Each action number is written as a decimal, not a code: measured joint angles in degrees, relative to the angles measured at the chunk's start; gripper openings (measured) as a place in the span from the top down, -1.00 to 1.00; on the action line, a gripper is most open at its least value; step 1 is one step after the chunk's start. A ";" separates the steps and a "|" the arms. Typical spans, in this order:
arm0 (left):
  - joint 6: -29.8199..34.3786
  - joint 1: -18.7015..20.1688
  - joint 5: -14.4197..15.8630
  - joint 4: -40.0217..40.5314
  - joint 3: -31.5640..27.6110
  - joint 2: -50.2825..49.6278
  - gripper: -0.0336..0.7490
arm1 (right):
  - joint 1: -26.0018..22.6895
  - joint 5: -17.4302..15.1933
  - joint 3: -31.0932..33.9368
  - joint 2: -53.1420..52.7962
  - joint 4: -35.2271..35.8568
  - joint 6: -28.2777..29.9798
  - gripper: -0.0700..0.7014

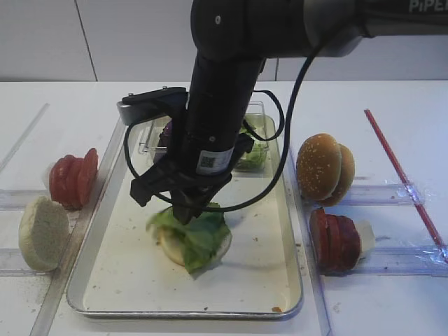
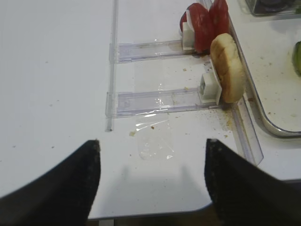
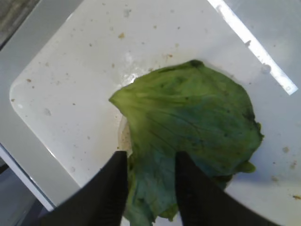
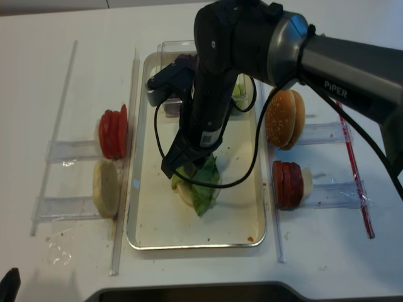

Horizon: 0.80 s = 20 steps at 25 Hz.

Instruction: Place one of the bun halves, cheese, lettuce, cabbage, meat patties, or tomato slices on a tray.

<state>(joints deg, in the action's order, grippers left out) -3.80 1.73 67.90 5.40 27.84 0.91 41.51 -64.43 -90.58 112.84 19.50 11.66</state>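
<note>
One lettuce [image 3: 188,141] leaf lies on a pale bun half [image 1: 222,246] mid-tray [image 1: 119,280]; our right gripper [image 3: 150,181] stands slightly parted astride its 12 o'clock edge. Bare tray floor opens toward 9 o'clock. Our left gripper [image 2: 151,155] hangs wide apart over white table [image 2: 56,70].

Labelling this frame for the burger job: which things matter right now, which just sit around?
In play: lettuce, bun half under it, tray, right gripper.
Lying about: tomato slices, sesame buns, clear box, red stick.
</note>
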 joint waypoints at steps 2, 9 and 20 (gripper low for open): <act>0.00 0.00 0.00 0.00 0.00 0.00 -0.20 | 0.00 -0.02 0.00 0.00 0.12 0.00 -0.11; 0.00 0.00 0.00 0.00 0.00 0.00 -0.20 | 0.00 -1.06 0.00 0.00 0.12 0.00 -0.47; 0.00 0.00 0.00 0.00 0.00 0.00 -0.20 | 0.00 -5.41 -1.84 0.00 -3.59 -1.19 -0.48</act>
<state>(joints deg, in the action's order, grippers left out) -3.80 1.73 67.90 5.40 27.84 0.91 41.51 -69.85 -92.42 112.84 15.91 10.47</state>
